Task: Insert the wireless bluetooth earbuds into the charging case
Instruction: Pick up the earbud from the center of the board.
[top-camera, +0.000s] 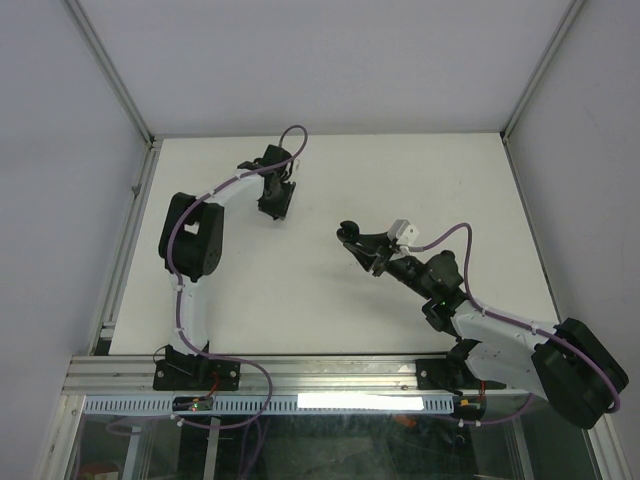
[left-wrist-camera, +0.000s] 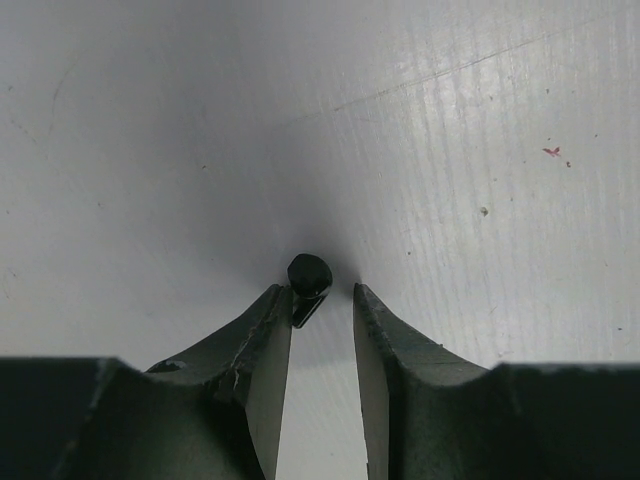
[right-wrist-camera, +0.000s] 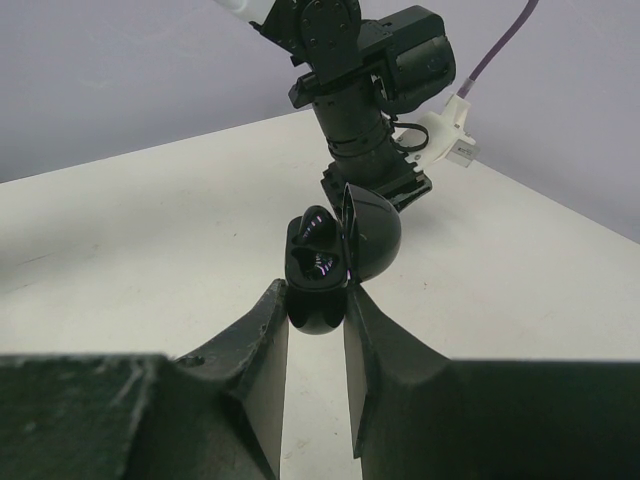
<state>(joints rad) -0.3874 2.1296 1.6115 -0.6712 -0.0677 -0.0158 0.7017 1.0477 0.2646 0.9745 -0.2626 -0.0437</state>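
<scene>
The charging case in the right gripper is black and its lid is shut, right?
No. The charging case is black and sits in the right gripper, but its lid is open, swung up, as the right wrist view shows.

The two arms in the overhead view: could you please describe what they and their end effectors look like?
Both the left arm and right arm have white links, black joint housings and a purple cable running along them. The left end effector and right end effector have dark, tapered fingers.
</scene>
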